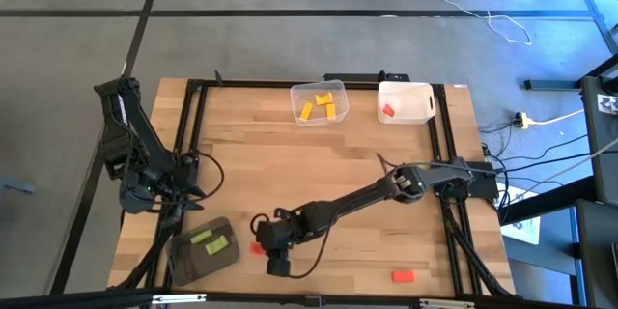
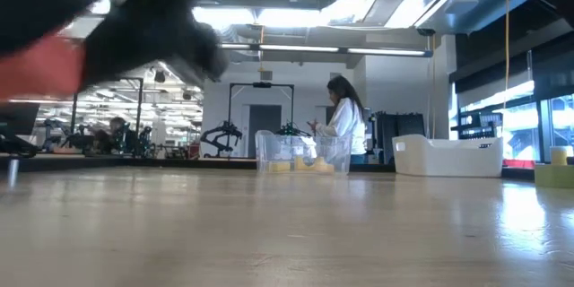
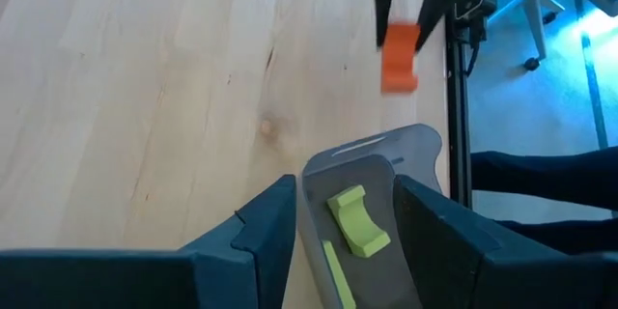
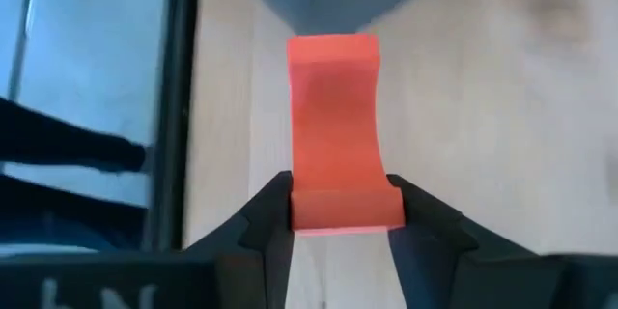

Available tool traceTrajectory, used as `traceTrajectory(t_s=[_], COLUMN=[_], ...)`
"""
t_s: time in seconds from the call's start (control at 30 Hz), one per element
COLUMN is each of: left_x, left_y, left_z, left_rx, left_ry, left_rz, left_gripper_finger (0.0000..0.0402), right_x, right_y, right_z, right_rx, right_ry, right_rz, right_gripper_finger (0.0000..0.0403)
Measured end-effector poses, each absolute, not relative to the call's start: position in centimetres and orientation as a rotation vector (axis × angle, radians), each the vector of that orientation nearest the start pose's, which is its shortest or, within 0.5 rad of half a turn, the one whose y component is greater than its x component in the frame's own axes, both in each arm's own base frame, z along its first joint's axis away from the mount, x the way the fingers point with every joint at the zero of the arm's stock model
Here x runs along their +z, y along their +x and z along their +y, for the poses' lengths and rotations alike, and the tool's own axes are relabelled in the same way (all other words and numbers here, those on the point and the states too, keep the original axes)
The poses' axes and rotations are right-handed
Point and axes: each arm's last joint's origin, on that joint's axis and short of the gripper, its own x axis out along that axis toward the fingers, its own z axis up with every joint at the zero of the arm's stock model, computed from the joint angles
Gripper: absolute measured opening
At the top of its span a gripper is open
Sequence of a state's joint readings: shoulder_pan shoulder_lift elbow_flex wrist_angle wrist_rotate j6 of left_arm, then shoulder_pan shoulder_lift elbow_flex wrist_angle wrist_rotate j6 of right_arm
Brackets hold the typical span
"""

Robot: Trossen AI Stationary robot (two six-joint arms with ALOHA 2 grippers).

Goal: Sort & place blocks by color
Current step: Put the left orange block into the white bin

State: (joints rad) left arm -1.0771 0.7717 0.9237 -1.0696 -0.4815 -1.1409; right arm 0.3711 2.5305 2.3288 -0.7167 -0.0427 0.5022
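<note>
My right gripper (image 1: 263, 244) reaches across to the table's near left and is shut on a red block (image 4: 333, 126). The same block shows in the left wrist view (image 3: 398, 55) and as a red blur in the low view (image 2: 40, 65). Just beyond it lies a dark grey tray (image 1: 205, 246) with two green blocks (image 3: 355, 220) lying flat in it. My left gripper (image 3: 345, 188) hangs open above the table just beyond the tray's far edge, touching nothing. A second red block (image 1: 403, 275) lies flat near the table's front edge. My right gripper pinches the red block between its two fingertips (image 4: 270, 208), on the two long sides at the end nearest the wrist (image 4: 338, 198). The fingers slant down from the table's right. The rest of the block sticks out beyond the fingertips, lifted clear of the table.
A clear bin (image 1: 319, 103) with yellow blocks and a white bin (image 1: 406, 101) with one red block stand at the far edge. Black frame rails (image 1: 198, 135) run along the table's left and right sides. A person (image 2: 341, 126) stands in the room beyond.
</note>
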Motion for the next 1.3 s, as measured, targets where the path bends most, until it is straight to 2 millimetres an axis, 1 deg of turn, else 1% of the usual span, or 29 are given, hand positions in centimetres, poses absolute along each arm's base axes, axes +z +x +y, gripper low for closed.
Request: traceTrajectory(t_s=[0.13, 0.23, 0.37, 0.43, 0.57, 0.63, 0.7, 0.8, 0.9, 0.97, 1.03, 1.1, 1.2, 1.3], left_x=[31.0, 31.0, 31.0, 31.0, 31.0, 31.0, 31.1, 31.1, 31.1, 31.1, 31.1, 31.2, 31.3, 31.5], left_y=[6.9, 6.9, 6.9, 6.9, 7.0, 7.2, 7.4, 7.9, 8.5, 8.9, 9.4, 9.8, 10.5, 11.3], left_z=[-10.0, -10.0, -10.0, -10.0, -9.8, -9.8, -9.6, -9.2, -8.7, -8.3, -7.8, -7.4, -6.6, -5.8], left_rx=[-0.108, -0.107, -0.110, -0.114, -0.096, -0.083, -0.065, -0.020, 0.031, 0.079, 0.127, 0.157, 0.210, 0.264], left_ry=[-0.418, -0.416, -0.401, -0.383, -0.359, -0.355, -0.356, -0.372, -0.378, -0.386, -0.381, -0.367, -0.356, -0.345], left_rz=[0.847, 0.845, 0.840, 0.834, 0.802, 0.793, 0.788, 0.775, 0.759, 0.744, 0.721, 0.704, 0.681, 0.647], left_gripper_finger=[0.0163, 0.0163, 0.0163, 0.0163, 0.0163, 0.0163, 0.0163, 0.0163, 0.0163, 0.0163, 0.0163, 0.0163, 0.0163, 0.0163], right_x=[23.0, 25.7, 29.8, 31.5, 34.0, 35.2, 36.2, 37.1, 37.5, 37.4, 37.3, 36.9, 36.5, 35.5], right_y=[49.7, 48.1, 44.7, 42.7, 39.1, 38.7, 38.1, 37.4, 36.8, 36.2, 35.8, 34.9, 33.5, 31.8], right_z=[18.9, 17.7, 15.5, 14.2, 11.8, 10.8, 9.4, 6.7, 3.9, 2.0, 0.1, -1.8, -4.5, -6.7], right_rx=[0.066, -0.067, -0.353, -0.506, -0.742, -0.753, -0.760, -0.801, -0.845, -0.850, -0.877, -0.897, -0.951, -1.009], right_ry=[0.324, 0.336, 0.387, 0.386, 0.424, 0.461, 0.471, 0.453, 0.431, 0.389, 0.380, 0.366, 0.368, 0.376], right_rz=[0.975, 0.980, 0.997, 1.008, 1.054, 0.994, 0.977, 0.974, 0.977, 1.020, 1.042, 1.087, 1.128, 1.187], right_gripper_finger=[0.0132, 0.0132, 0.0132, 0.0132, 0.0132, 0.0132, 0.0132, 0.0132, 0.0132, 0.0132, 0.0132, 0.0132, 0.0132, 0.0132])
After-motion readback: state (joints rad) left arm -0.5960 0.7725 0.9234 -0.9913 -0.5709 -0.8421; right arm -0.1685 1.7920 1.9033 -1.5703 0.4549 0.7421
